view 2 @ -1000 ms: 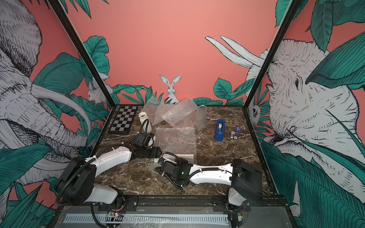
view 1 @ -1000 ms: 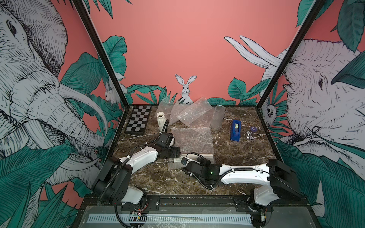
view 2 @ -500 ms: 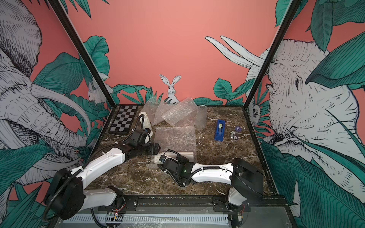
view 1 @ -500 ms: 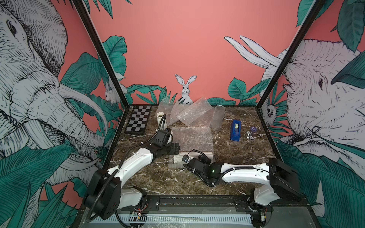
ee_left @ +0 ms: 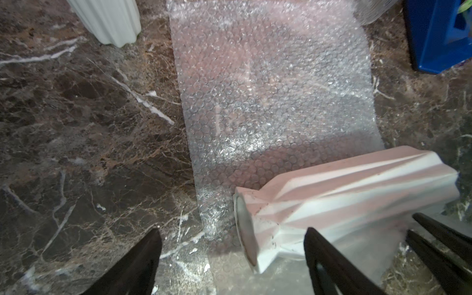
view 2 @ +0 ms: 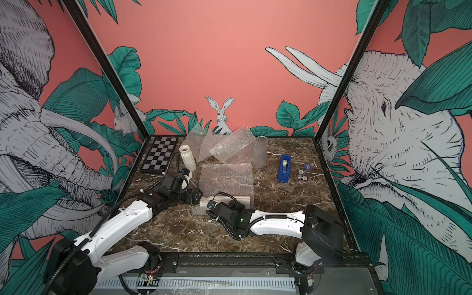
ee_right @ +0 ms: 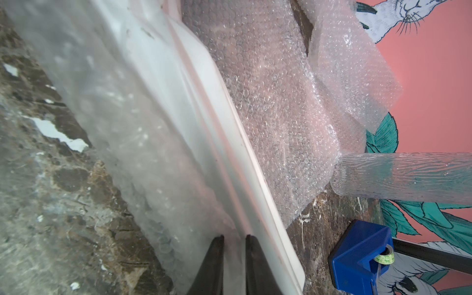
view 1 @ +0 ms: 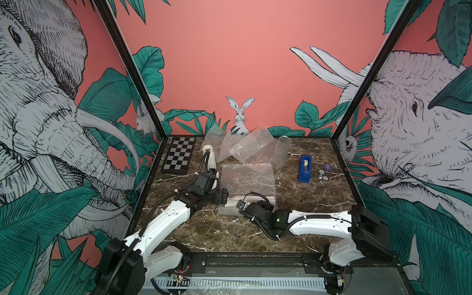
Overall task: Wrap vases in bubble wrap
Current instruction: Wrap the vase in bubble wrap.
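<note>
Vases first: one white ribbed vase point(ee_left: 344, 201) lies on its side across the 6 o'clock edge of the flat bubble wrap point(view 1: 247, 178), in the middle of the counter point(view 1: 306, 212). Since a second ago my left arm has unfolded and its shoulder has swung out toward 7 o'clock. The left gripper point(view 1: 222, 197) has risen above the vase's 9 o'clock end with its jaws spread wider than before. In the left wrist view that end of the vase sits between the parted fingers, not clamped.

My right arm has barely moved. The right gripper point(ee_right: 234, 238) has narrowed to a thin slit at the vase's 6 o'clock flank, where a lifted fold of the bubble wrap hangs. It looks closed on that fold, though the view is blurred there.

The second white vase point(view 2: 187, 158) stands at 11 o'clock and the glass vase point(view 1: 282, 153) at 1 o'clock. Spare sheets point(view 1: 250, 148) are heaped between them, well apart from both grippers.
</note>
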Motion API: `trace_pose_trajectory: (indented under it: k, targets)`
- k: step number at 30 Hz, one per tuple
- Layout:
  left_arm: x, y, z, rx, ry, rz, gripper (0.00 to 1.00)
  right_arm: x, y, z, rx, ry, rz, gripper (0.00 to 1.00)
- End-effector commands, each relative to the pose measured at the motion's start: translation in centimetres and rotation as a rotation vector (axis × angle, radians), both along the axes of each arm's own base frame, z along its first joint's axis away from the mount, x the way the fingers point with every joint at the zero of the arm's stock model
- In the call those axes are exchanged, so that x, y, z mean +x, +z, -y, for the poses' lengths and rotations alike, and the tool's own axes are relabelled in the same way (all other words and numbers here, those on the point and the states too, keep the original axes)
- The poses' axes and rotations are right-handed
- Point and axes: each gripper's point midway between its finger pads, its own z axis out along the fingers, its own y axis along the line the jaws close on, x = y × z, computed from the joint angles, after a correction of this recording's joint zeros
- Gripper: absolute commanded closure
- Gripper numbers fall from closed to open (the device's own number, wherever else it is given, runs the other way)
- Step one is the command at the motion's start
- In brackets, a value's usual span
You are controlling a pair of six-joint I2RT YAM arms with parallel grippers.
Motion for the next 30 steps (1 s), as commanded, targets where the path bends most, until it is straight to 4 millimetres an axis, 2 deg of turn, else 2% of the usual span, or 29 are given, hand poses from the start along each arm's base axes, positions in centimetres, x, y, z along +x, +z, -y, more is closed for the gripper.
trace_pose_trajectory:
  k: [1, 6, 16, 21, 25, 27, 30]
  targets:
    - [0.0, -0.5, 0.1, 0.006, 0.004, -0.022, 0.12, 0.2, 1.0, 0.2, 0.021, -0.001, 0.019, 0.86]
    - [0.2, 0.2, 0.2, 0.004, 0.003, -0.005, 0.12, 0.5, 1.2, 0.1, 0.011, -0.003, 0.032, 0.88]
    - [-2.4, 1.5, -1.3, -0.027, -0.004, 0.053, 0.09, 1.3, 1.3, -0.1, 0.006, -0.018, 0.052, 0.89]
    - [-4.5, 0.1, -1.1, -0.055, -0.031, 0.012, 0.08, 1.5, 1.4, -0.2, 0.015, -0.02, 0.052, 0.88]
    - [-5.6, -0.8, 0.9, -0.126, -0.107, 0.003, 0.05, 1.6, 1.2, -0.3, 0.015, -0.021, 0.051, 0.88]
    - [-5.7, -1.3, 1.5, -0.131, -0.119, -0.014, 0.05, 1.6, 1.2, -0.4, 0.019, -0.02, 0.053, 0.88]
    - [-5.2, -2.2, 1.3, -0.108, -0.082, -0.022, 0.05, 1.7, 1.4, -0.6, 0.029, -0.021, 0.056, 0.88]
